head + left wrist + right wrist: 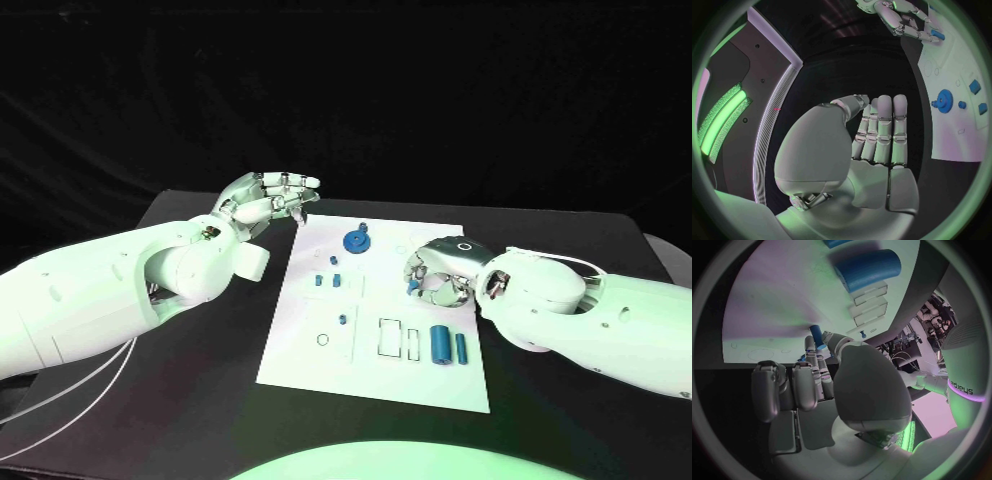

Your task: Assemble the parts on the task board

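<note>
Your right hand (440, 272) pinches a small blue part (816, 332) over the task board (378, 385) — nearer the sockets. Left hand (270, 198) hovers off the far corner, fingers nearly straight, holding nothing.

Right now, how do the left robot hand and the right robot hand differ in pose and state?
The left robot hand hangs over the far-left corner of the white task board, holding nothing; the right robot hand is over the board's right side, pinching a small blue cylindrical part. Left fingers lie straight together; right fingers curl. Both are silver.
</note>
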You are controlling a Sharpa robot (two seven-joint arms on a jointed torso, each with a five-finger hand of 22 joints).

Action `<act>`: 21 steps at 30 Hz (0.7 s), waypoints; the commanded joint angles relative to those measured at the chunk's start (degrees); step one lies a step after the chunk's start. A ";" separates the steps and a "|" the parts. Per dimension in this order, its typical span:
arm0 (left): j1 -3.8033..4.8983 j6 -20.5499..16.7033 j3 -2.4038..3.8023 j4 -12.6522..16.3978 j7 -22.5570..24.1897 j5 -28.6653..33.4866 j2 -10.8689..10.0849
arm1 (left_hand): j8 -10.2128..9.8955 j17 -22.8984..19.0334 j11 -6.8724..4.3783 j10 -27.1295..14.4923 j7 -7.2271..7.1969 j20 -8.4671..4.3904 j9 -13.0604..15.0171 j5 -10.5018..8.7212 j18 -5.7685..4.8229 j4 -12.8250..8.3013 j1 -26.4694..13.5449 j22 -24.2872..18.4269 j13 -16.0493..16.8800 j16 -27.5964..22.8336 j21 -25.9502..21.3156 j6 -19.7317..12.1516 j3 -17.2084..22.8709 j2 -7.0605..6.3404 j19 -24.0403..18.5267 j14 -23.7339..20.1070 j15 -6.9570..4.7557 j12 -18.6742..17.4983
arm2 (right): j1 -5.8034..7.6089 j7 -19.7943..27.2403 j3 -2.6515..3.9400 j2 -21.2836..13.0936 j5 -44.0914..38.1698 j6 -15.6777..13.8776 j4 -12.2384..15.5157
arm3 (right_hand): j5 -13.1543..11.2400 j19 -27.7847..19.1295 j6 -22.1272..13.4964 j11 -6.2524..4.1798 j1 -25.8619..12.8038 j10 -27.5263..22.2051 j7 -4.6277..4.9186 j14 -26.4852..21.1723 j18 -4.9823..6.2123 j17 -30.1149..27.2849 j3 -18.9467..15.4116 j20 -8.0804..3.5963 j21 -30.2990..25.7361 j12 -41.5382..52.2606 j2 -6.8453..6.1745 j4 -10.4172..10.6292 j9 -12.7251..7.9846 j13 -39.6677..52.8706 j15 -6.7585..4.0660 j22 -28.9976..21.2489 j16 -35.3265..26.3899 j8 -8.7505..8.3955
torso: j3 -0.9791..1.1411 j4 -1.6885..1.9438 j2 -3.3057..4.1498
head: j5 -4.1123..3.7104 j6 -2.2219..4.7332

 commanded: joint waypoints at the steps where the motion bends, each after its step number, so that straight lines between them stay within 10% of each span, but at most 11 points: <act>1: 0.01 0.93 0.03 0.13 0.27 0.18 0.07 | -0.12 -0.09 0.01 -0.26 0.37 -0.29 -0.01 0.13 0.39 -0.34 0.26 0.05 0.09 -0.37 0.16 -0.15 -0.03 0.20 -0.11 -0.30 0.11 0.22 | -0.12 0.03 -0.03 0.35 -0.62 0.17 -0.36 | 0.16 1.93 0.53 0.00 -0.09 0.61 0.02 1.89 -0.03 0.15 0.38 -0.25 0.53 0.26 0.60 0.10 0.10 -0.02 -0.50 10.95 0.40 0.27 | 0.04 -0.01 0.01 | -0.04 -0.03; 21: 0.02 0.84 0.03 0.05 0.15 0.18 0.06 | -0.13 -0.20 0.02 -0.40 0.37 -0.26 -0.01 0.16 0.39 -0.40 0.18 0.10 0.15 -0.39 0.18 -0.15 -0.03 0.31 -0.17 -0.31 0.12 0.44 | -0.47 -0.85 -0.03 0.08 -2.20 -4.87 0.61 | -3.04 2.99 4.23 -1.39 1.26 4.29 -1.35 2.19 -0.54 0.82 2.46 -1.32 2.84 1.25 2.36 -0.67 1.45 0.81 -1.68 12.08 0.90 2.53 | 0.05 -0.09 -0.12 | -0.11 -0.20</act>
